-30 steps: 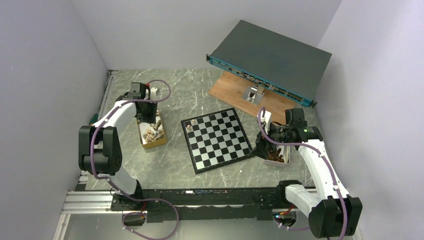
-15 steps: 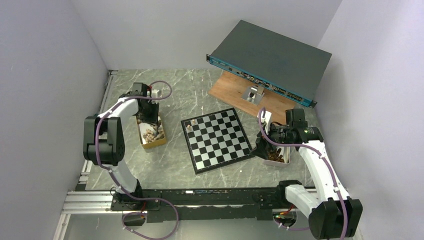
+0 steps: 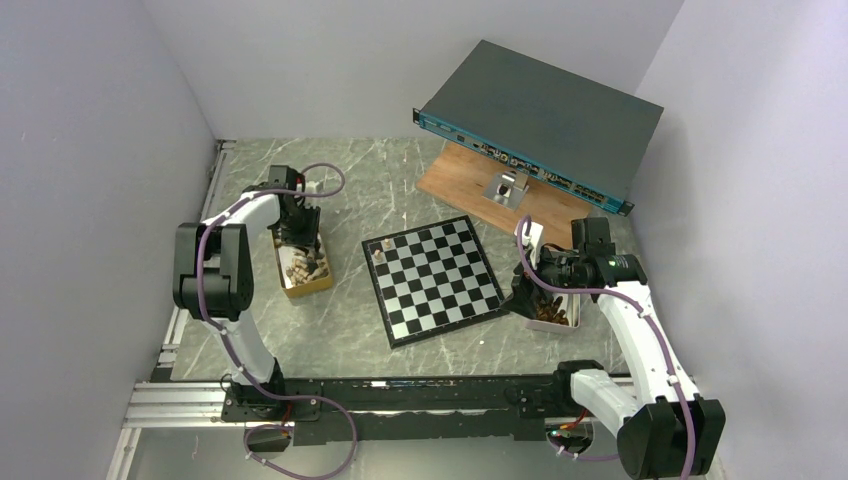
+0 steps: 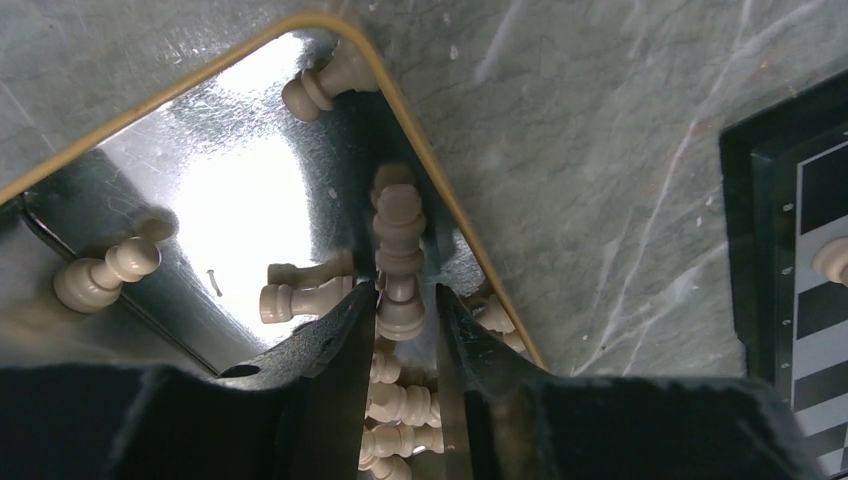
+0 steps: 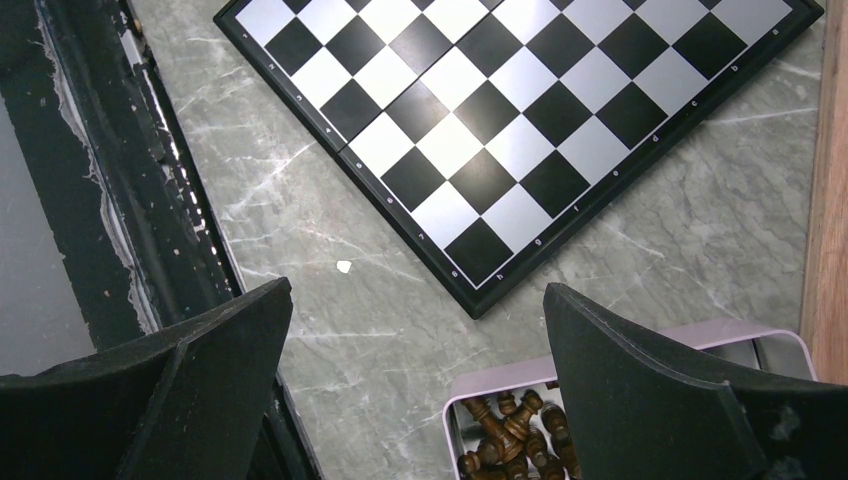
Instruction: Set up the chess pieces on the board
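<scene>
A gold-rimmed tin [image 3: 322, 283] left of the board [image 3: 432, 278] holds several light chess pieces [image 3: 303, 266]. My left gripper [image 3: 297, 235] reaches down into the tin's far end. In the left wrist view its jaws [image 4: 405, 310] stand narrowly open around the base of one light piece [image 4: 398, 235]. That base touches the left finger, with a thin gap at the right finger. Two light pieces stand near the board's left edge. My right gripper [image 5: 417, 290] hangs wide open and empty above a purple-rimmed tin [image 5: 500, 375] of dark pieces [image 5: 510, 435].
A brown wooden plank [image 3: 470, 185] lies behind the board, with a small metal bracket [image 3: 508, 187] on it. A dark rack unit [image 3: 540, 115] leans over the plank. The dark base rail [image 3: 400, 395] runs along the near table edge. White walls close in on both sides.
The left arm's elbow has swung right, toward the tin, while its gripper stays down in the tin's far end. The right arm has not moved.
</scene>
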You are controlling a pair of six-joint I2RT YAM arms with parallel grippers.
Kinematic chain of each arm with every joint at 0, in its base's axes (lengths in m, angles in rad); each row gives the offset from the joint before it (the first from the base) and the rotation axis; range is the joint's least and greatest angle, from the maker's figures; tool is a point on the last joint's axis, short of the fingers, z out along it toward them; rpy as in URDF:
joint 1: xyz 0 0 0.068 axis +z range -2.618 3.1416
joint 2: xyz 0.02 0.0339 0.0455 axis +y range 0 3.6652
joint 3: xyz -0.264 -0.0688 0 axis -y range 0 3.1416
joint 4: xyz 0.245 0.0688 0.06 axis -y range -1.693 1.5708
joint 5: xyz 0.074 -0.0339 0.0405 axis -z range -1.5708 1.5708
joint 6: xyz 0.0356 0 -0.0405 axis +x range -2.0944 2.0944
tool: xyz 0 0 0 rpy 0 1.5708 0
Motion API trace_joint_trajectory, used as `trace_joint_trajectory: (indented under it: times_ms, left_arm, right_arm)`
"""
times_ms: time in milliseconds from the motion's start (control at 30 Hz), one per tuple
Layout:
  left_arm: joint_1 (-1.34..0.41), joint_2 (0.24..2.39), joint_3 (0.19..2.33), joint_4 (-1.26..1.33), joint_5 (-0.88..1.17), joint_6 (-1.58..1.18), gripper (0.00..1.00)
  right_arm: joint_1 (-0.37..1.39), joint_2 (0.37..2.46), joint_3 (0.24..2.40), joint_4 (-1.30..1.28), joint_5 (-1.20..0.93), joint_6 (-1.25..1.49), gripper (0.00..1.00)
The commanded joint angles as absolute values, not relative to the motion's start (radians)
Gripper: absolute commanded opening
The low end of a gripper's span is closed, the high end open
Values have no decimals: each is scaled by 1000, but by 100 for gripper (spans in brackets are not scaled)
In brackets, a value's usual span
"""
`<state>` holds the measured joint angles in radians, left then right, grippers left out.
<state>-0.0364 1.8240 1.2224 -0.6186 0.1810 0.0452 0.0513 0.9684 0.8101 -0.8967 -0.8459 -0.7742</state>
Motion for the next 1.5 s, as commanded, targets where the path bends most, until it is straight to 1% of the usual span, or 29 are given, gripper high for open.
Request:
trace_joint_trajectory:
  times_ms: [0,267,400,467,533,633,733,867,1267,1367,1467]
  left_arm:
    - [-33,1845,1250,-641,153,40,34]
    - [-35,1857,1248,-641,93,20,39]
    - [-44,1868,1251,-647,58,7,39]
    - [-49,1873,1251,-649,49,6,35]
    - [-53,1872,1250,-649,40,6,26]
    - [-60,1859,1246,-647,22,6,9]
    - [-64,1821,1235,-639,3,7,4]
    - [-68,1743,1207,-634,3,7,0]
    - [-67,1487,1096,-609,26,49,0]
    - [-68,1408,1061,-586,71,59,0]
    - [-69,1305,1003,-540,190,76,0]
  right_arm:
    - [54,953,815,-872,-859,-777,100]
    - [54,949,817,-875,-863,-779,100]
    - [54,944,817,-876,-864,-779,100]
    - [54,942,816,-876,-864,-780,100]
    - [54,942,817,-877,-864,-781,100]
    - [55,939,818,-879,-866,-781,100]
    - [54,936,818,-879,-866,-782,100]
    - [54,933,818,-879,-867,-782,100]
    - [55,930,816,-887,-893,-798,100]
    - [56,928,817,-892,-912,-806,100]
    - [60,931,822,-899,-928,-816,100]
